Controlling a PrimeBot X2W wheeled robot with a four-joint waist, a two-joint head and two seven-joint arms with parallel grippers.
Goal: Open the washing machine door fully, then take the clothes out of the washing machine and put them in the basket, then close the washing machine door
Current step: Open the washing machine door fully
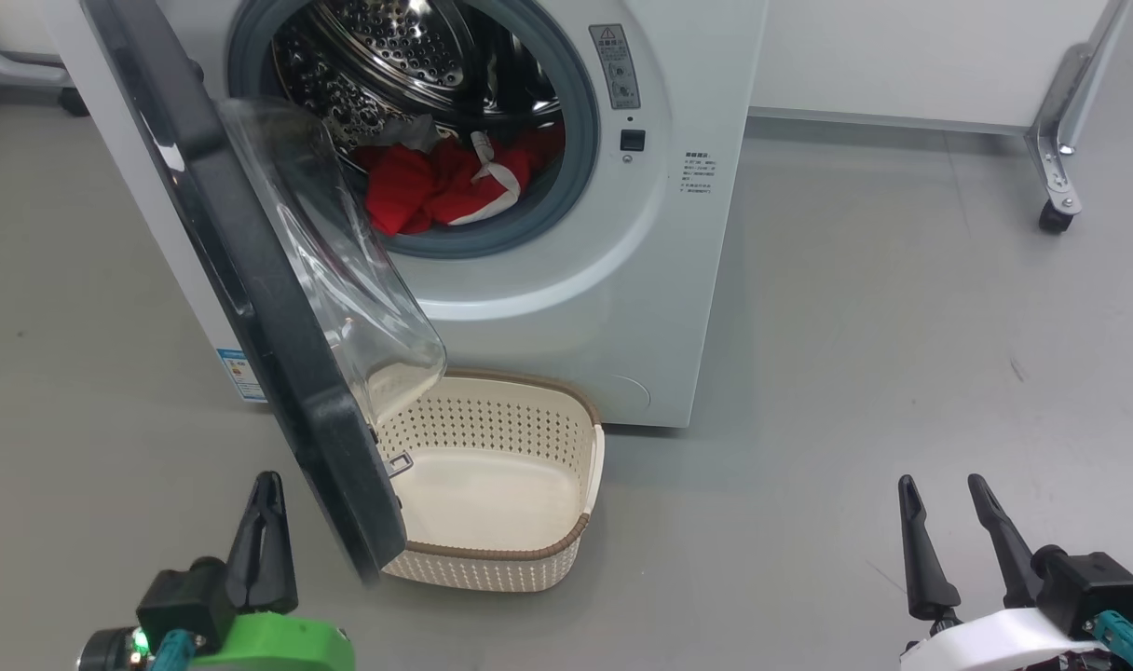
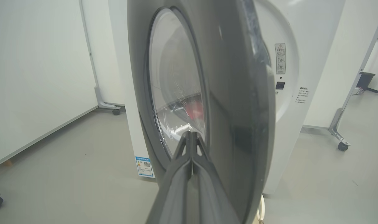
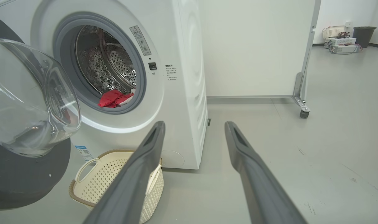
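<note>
The white washing machine (image 1: 566,280) stands at the top of the head view. Its black-rimmed washing machine door (image 1: 278,326) is swung out to the left, the clear glass bowl facing the drum. Red clothes (image 1: 436,186) with white trim lie in the steel drum. On the floor in front of the machine sits the cream basket (image 1: 529,377), partly under the door. My left gripper (image 1: 266,494) is shut with nothing in it, left of the door's lower edge. In the left wrist view the left gripper (image 2: 191,134) points at the door's (image 2: 232,93) outer face. My right gripper (image 1: 939,485) is open, far right.
White partition panels on wheeled metal feet (image 1: 1056,158) stand behind and right of the machine, another partition (image 2: 36,77) on its left. A dark bin (image 3: 363,35) and boxes sit far back. Bare grey floor (image 1: 855,373) stretches right of the basket (image 3: 105,180).
</note>
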